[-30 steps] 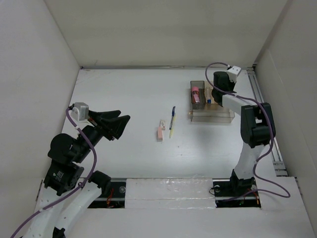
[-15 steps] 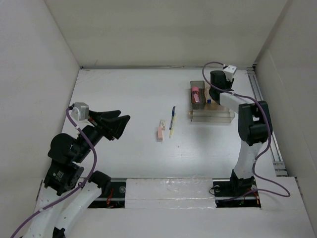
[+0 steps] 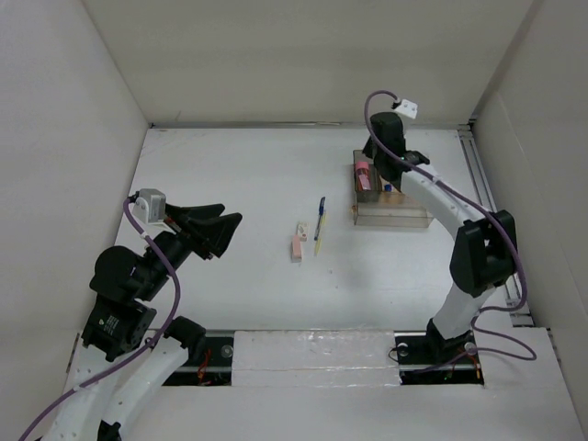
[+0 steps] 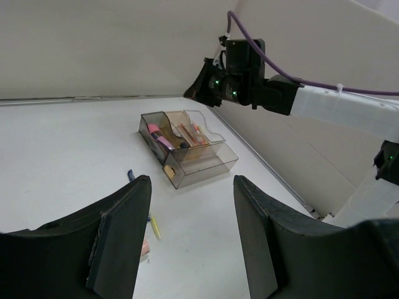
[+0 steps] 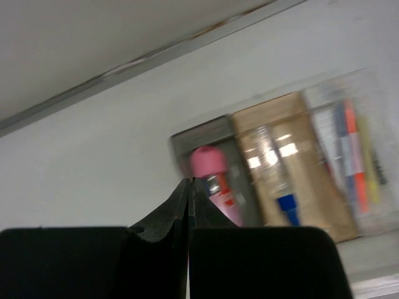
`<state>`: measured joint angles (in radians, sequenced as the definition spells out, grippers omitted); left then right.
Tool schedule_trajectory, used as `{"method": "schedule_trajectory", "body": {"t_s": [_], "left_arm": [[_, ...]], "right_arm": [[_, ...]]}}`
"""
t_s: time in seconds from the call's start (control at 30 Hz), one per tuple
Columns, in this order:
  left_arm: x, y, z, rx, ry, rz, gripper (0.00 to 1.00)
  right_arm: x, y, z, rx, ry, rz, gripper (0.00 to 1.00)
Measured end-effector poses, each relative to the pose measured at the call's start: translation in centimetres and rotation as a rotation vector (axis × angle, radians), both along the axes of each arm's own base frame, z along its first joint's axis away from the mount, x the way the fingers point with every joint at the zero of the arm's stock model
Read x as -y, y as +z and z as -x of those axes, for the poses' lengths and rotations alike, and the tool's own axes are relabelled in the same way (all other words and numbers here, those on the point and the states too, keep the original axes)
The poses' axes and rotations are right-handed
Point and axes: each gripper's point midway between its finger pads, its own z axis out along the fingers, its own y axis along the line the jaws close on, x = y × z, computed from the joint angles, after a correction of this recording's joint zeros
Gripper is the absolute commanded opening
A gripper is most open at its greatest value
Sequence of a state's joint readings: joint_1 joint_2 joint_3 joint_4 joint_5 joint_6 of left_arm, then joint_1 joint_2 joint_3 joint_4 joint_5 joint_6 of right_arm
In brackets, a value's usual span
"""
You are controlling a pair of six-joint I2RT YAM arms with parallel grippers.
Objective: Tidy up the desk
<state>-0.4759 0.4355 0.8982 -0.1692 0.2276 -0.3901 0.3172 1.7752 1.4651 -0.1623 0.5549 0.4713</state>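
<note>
The white desk (image 3: pixel 239 175) carries a blue pen, a yellow pen (image 3: pixel 319 223) and a pink eraser (image 3: pixel 298 245) near its middle. A clear compartmented tray (image 3: pixel 395 217) stands at the back right. It holds a pink-capped item (image 3: pixel 363 174) in its left compartment, and pens. My right gripper (image 3: pixel 375 158) is shut and empty, hovering over the tray's far left end. In the right wrist view the shut tips (image 5: pixel 189 181) sit just before the pink-capped item (image 5: pixel 209 163). My left gripper (image 3: pixel 226 230) is open and empty above the desk's left side, with wide-apart fingers (image 4: pixel 124 237).
White walls enclose the desk on three sides. A metal rail (image 3: pixel 485 188) runs along the right edge, another (image 5: pixel 156 59) along the back. A small white piece (image 3: pixel 301 227) lies by the eraser. In the left wrist view I see the tray (image 4: pixel 206 165), the pens (image 4: pixel 153 227) and the right arm (image 4: pixel 324 109).
My right gripper has swung left and back from over the tray's middle to its far left end, the arm stretching out. The left arm and the loose items have not moved.
</note>
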Motion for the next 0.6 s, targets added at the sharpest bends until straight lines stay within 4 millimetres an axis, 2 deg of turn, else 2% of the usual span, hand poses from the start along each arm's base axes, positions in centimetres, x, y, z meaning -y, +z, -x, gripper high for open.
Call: {"method": "schedule_trajectory", "body": {"t_s": [0.07,0.13,0.2,0.23,0.33,0.47,0.53,0.6], "left_arm": [[0.0,0.0,0.0,0.000,0.000,0.000,0.51],[0.0,0.0,0.0,-0.001,0.000,0.000,0.51],[0.0,0.0,0.0,-0.002,0.000,-0.001,0.52],[0.0,-0.1,-0.1,-0.003,0.000,-0.001,0.52],[0.1,-0.1,-0.1,-0.005,0.000,-0.002,0.52],[0.1,-0.1,-0.2,-0.006,0.000,-0.002,0.52],[0.1,-0.1,-0.2,-0.006,0.000,-0.003,0.52],[0.1,-0.1,-0.2,-0.006,0.000,-0.003,0.52]], "right_arm": [[-4.8,1.0,1.3,0.014,0.114,-0.066,0.01],[-9.1,0.8,3.1,0.007,0.219,-0.115,0.12],[-12.8,-0.9,5.5,-0.038,0.310,-0.138,0.28],[-14.3,-2.2,6.6,-0.065,0.346,-0.144,0.31],[-16.4,-6.8,9.3,-0.171,0.403,-0.136,0.34],[-17.3,-12.2,11.2,-0.281,0.410,-0.126,0.34],[-17.2,-14.3,12.6,-0.329,0.409,-0.123,0.34],[-17.3,-15.5,13.7,-0.357,0.410,-0.122,0.33]]}}
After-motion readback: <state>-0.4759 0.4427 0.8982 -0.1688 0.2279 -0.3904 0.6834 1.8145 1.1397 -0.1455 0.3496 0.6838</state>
